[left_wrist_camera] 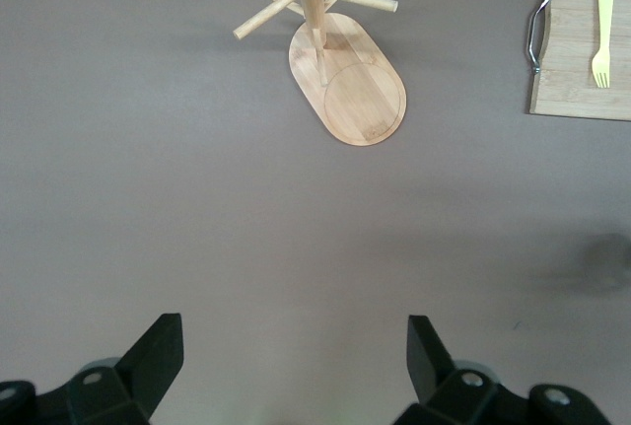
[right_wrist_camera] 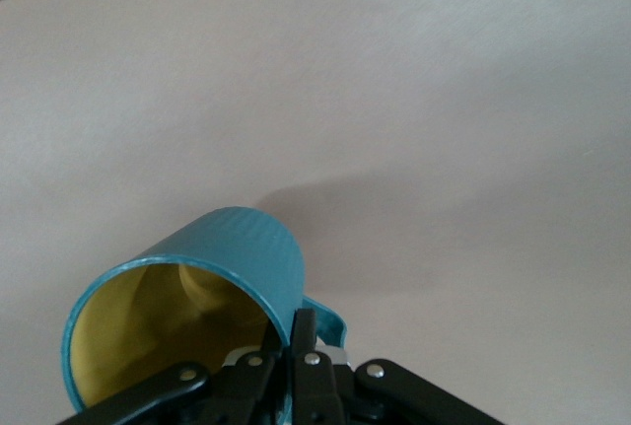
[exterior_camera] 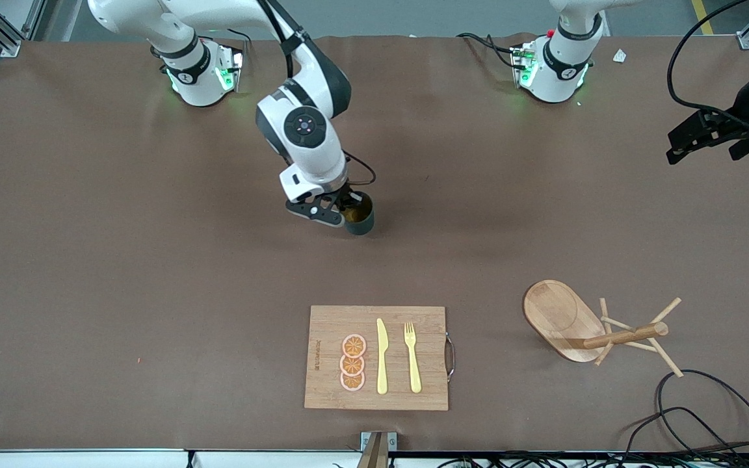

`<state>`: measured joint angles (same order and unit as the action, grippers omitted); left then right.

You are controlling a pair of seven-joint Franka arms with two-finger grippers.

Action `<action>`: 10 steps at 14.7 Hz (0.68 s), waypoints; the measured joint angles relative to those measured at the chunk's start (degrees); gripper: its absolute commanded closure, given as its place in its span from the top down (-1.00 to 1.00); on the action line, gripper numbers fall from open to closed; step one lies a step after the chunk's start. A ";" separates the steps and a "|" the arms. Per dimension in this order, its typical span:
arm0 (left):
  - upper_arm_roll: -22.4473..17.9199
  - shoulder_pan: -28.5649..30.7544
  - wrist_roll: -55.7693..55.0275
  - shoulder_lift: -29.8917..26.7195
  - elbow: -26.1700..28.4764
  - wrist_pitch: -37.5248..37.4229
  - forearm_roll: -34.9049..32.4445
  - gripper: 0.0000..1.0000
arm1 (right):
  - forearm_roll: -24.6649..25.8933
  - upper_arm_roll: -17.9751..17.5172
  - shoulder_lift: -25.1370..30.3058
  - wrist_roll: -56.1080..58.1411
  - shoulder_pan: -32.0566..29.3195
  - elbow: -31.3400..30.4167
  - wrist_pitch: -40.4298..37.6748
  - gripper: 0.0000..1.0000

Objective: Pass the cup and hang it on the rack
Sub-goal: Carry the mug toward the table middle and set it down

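Note:
The dark teal cup (exterior_camera: 360,217) with a yellowish inside is held over the middle of the table by my right gripper (exterior_camera: 346,205). In the right wrist view the gripper (right_wrist_camera: 292,338) is shut on the cup's wall (right_wrist_camera: 242,265), one finger inside, one outside beside the handle. The wooden rack (exterior_camera: 599,329) stands toward the left arm's end, nearer the front camera; it also shows in the left wrist view (left_wrist_camera: 330,55). My left gripper (exterior_camera: 706,138) is open and empty, up over the table's edge at the left arm's end; its fingers (left_wrist_camera: 158,351) frame bare table.
A wooden cutting board (exterior_camera: 322,390) with orange slices (exterior_camera: 352,363), a yellow knife (exterior_camera: 381,356) and a yellow fork (exterior_camera: 411,356) lies near the front edge. Black cables (exterior_camera: 706,416) lie by the rack, near the table's corner.

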<state>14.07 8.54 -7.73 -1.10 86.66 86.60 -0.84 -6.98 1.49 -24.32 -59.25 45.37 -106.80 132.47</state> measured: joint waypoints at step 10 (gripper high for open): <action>0.84 -0.13 0.07 0.16 -0.02 0.31 0.00 1.00 | 0.00 0.13 -4.47 -6.80 5.74 0.40 5.22 0.53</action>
<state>14.91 8.41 -7.65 -0.93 86.63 86.91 -0.84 -6.98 1.61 -28.79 -66.05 51.11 -106.40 137.69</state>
